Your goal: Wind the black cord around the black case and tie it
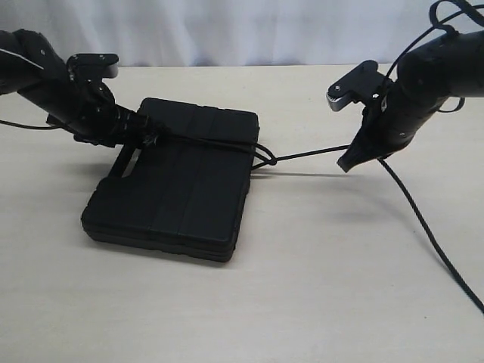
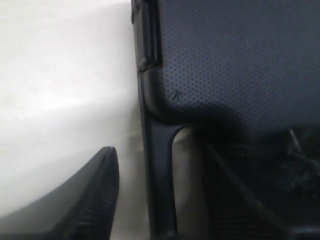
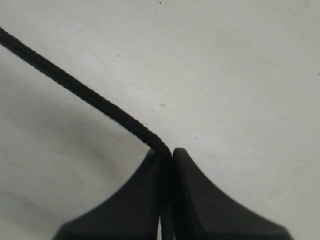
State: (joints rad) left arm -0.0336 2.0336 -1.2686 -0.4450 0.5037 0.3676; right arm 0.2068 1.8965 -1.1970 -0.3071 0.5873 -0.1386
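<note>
The black case (image 1: 181, 189) lies flat on the table, left of centre. The black cord (image 1: 310, 153) runs across the case's far part, crosses over itself at the case's right edge, and stretches taut above the table to my right gripper (image 1: 349, 162). In the right wrist view that gripper (image 3: 167, 152) is shut on the cord (image 3: 90, 97). My left gripper (image 1: 145, 138) sits at the case's handle end. In the left wrist view its jaws (image 2: 160, 155) stand apart astride the handle bar (image 2: 159, 180), with a gap beside the one clear finger (image 2: 95, 200). The case body (image 2: 235, 60) fills the rest.
The black cord trails on from my right gripper across the table toward the front right corner. The beige tabletop (image 1: 318, 287) stretches in front of and to the right of the case. A pale curtain hangs behind.
</note>
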